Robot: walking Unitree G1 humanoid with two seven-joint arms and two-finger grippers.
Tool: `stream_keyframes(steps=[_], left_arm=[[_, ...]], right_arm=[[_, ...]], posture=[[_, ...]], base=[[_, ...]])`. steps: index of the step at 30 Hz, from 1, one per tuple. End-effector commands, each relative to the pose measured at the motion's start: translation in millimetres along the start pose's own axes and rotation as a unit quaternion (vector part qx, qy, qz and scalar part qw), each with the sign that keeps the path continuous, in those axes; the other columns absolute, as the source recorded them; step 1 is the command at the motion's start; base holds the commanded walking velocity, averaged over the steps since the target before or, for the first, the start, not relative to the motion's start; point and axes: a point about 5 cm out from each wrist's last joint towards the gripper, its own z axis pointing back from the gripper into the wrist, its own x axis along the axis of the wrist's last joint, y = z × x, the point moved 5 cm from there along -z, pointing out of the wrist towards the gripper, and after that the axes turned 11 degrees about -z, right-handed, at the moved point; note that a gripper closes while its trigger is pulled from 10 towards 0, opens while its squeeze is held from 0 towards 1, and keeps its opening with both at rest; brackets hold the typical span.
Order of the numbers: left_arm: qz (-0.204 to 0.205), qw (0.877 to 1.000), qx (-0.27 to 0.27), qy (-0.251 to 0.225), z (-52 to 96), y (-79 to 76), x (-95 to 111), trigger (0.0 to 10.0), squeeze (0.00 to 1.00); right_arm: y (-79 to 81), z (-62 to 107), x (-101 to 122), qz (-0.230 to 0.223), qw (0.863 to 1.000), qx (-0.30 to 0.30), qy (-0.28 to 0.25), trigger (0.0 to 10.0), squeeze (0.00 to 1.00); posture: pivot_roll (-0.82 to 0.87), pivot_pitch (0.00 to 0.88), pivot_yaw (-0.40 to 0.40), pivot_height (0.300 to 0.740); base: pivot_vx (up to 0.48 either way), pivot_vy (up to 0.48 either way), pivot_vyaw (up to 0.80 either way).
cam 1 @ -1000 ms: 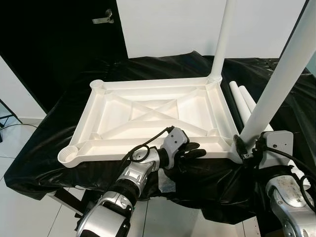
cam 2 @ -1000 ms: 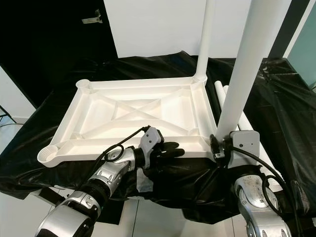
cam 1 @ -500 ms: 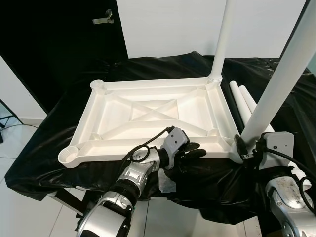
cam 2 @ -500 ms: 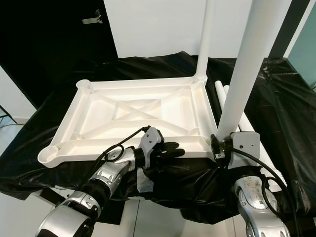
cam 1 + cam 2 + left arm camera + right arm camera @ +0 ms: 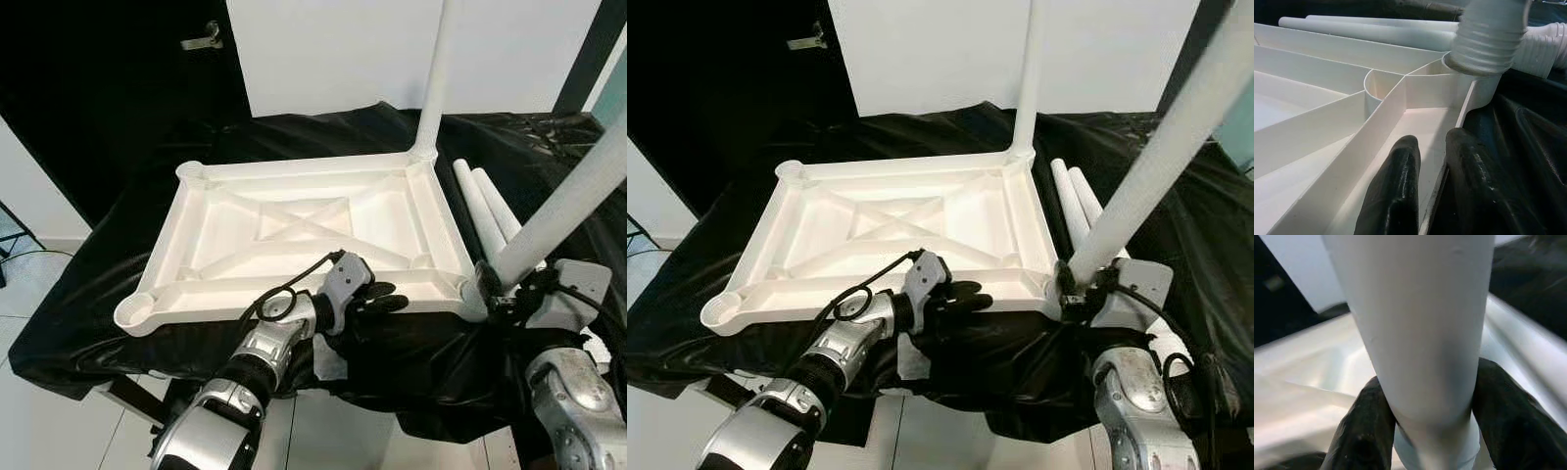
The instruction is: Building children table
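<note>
The white plastic ribbed children's table top (image 5: pixel 304 230) lies upside down on the tabletop draped in crinkled black plastic sheeting (image 5: pixel 88 294), its cross-braced underside facing up. An empty round leg socket (image 5: pixel 137 311) sits at its near left corner.

My left pincer (image 5: pixel 390 297) is clenched on the near rim of that white piece — in the left wrist view one black finger (image 5: pixel 1393 196) lies inside the rim wall and the other (image 5: pixel 1474 186) outside, against the black sheet.

At the far right corner a white tubular leg (image 5: pixel 436 78) stands upright in its socket. Two more loose white tubes (image 5: pixel 485 206) lie side by side on the sheeting, just beside the right edge.

My right pincer (image 5: pixel 505 294) grasps another long white leg (image 5: pixel 578 191) near its lower end, fingers (image 5: pixel 1364 431) on either side of it — the leg tilts to the right, its threaded foot at the near right corner socket (image 5: pixel 1469 68).
</note>
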Motion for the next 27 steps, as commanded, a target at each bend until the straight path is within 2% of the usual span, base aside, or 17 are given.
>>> stream_keyframes(steps=[1, 4, 8, 12, 19, 27], left_arm=[[0.015, 0.999, -0.032, 0.026, -0.8, -14.4, -14, 10.0, 0.00], [0.015, 0.999, -0.031, 0.027, -0.4, -14.5, -14, 10.0, 0.00], [0.016, 0.999, -0.030, 0.027, -1.2, -14.8, -14, 10.0, 0.00], [0.016, 0.999, -0.028, 0.024, -1.7, -14.2, -13, 10.0, 0.00], [0.017, 0.999, -0.025, 0.025, -0.7, -14.3, -14, 10.0, 0.00], [0.019, 0.999, -0.024, 0.025, -1.7, -13.9, -15, 10.0, 0.00]], right_arm=[[-14.1, -0.8, -25, -0.040, 0.997, -0.030, 0.058, 10.0, 0.00], [-13.7, -4.0, -20, -0.040, 0.998, -0.029, 0.050, 10.0, 0.00], [0.2, -14.9, -9, -0.007, 0.999, -0.001, 0.036, 10.0, 0.00], [7.4, -17.2, 3, 0.002, 1.000, 0.012, 0.024, 10.0, 0.00], [6.8, -16.1, 16, 0.009, 1.000, 0.014, 0.019, 10.0, 0.00], [3.0, -4.7, 20, 0.046, 0.999, 0.007, 0.027, 10.0, 0.00]], posture=[[-0.22, 0.003, 0.079, 0.740], [-0.22, 0.002, 0.078, 0.740], [-0.21, 0.000, 0.075, 0.740], [-0.21, 0.000, 0.068, 0.740], [-0.21, 0.000, 0.062, 0.740], [-0.23, 0.000, 0.054, 0.740]], base=[[0.000, 0.000, 0.00], [0.000, 0.000, 0.00], [0.000, 0.000, 0.00], [0.000, 0.000, 0.00], [0.000, 0.000, 0.00], [0.000, 0.000, 0.00]])
